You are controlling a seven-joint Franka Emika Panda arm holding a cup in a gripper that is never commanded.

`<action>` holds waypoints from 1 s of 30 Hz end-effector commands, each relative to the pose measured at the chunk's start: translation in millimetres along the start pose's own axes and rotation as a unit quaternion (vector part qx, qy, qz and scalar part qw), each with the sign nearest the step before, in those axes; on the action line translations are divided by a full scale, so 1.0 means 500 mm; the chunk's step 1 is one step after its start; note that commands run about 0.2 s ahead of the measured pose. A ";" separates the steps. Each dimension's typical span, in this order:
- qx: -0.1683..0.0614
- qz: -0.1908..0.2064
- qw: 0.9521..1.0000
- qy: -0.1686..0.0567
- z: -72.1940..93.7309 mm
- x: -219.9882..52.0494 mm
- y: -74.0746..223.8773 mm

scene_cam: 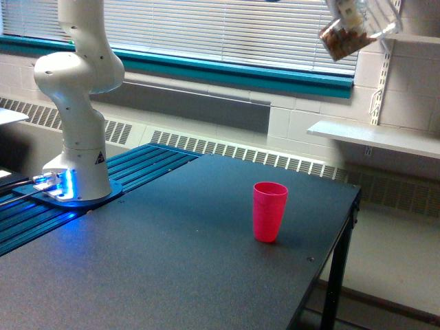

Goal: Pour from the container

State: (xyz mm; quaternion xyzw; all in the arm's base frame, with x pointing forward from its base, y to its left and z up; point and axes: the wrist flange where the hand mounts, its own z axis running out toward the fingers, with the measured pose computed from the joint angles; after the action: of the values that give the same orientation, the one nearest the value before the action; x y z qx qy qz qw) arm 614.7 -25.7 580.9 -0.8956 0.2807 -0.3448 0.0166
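Cut off by the top edge at upper right: the gripper, out of frame, and the upper part of the clear container [357, 31], its brown contents too blurred to identify. Also cropped at the top, upper left: the white arm [79, 69]. Cut by the bottom edge: the dark table [172, 275].
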 end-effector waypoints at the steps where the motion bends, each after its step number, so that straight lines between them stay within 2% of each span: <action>1: -0.002 -0.011 1.000 -0.002 -0.021 -0.039 -0.017; 8: -0.014 -0.016 1.000 -0.006 -0.024 -0.093 -0.002; 19: -0.035 -0.003 0.999 -0.005 -0.042 -0.178 0.061; 30: -0.063 0.010 0.998 -0.029 -0.028 -0.278 0.132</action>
State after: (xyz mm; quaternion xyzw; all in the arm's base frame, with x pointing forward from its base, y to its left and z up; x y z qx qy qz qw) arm 503.5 -5.3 509.1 -0.9070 0.2848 -0.3085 -0.0311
